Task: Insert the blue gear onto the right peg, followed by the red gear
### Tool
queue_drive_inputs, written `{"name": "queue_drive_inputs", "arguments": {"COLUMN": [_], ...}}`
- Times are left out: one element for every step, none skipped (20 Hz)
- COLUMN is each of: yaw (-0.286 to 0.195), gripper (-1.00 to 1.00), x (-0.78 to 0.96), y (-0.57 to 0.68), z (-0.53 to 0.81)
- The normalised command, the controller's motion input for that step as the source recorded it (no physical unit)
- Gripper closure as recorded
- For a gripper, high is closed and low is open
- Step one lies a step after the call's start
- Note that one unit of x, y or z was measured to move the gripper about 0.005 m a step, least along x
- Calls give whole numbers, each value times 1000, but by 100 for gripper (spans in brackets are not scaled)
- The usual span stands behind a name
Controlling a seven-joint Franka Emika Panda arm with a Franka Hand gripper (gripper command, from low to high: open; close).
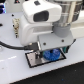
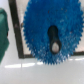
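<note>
The blue gear (image 1: 49,54) is wide and flat and sits low over the grey black-bordered plate (image 1: 34,60). My gripper (image 1: 50,51) stands right above it. In the wrist view the blue gear (image 2: 42,22) fills most of the picture. A pale pin, the right peg (image 2: 55,47), shows through the dark slot in its hub. The plate's black border (image 2: 16,30) runs beside the gear. The red gear is not in view.
The white arm body (image 1: 37,22) hides most of the scene behind the plate. A dark cable (image 1: 7,45) lies at the exterior view's left. A dark green object (image 2: 2,32) shows at the edge of the wrist view, beside the plate.
</note>
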Motion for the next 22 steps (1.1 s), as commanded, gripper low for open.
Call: {"name": "queue_drive_inputs", "arguments": {"yaw": [0, 0, 0, 0, 0, 0, 0, 0, 0, 0, 0, 0, 0, 0, 0, 0, 0, 0, 0, 0, 0, 0], "gripper": [-100, -100, -100, -100, -100, -100, -100, -100, -100, -100, -100, -100, -100, -100, -100, -100, -100, -100, -100, -100, -100, -100], "x": [-266, -358, -312, -371, -466, -501, -539, -468, -515, -665, -717, -744, -769, -754, -806, -821, -787, -704, -654, -650, -626, -620], "y": [81, 74, 157, 175, 202, 241, 242, 246, 456, 262, 193, 149, 125, 138, 188, 247, 278, 328, 317, 334, 356, 364], "z": [437, 403, 404, 370, 315, 246, 233, 156, 156, 124, 135, 101, 38, 35, 27, -7, 9, -20, 17, 18, -31, -17]}}
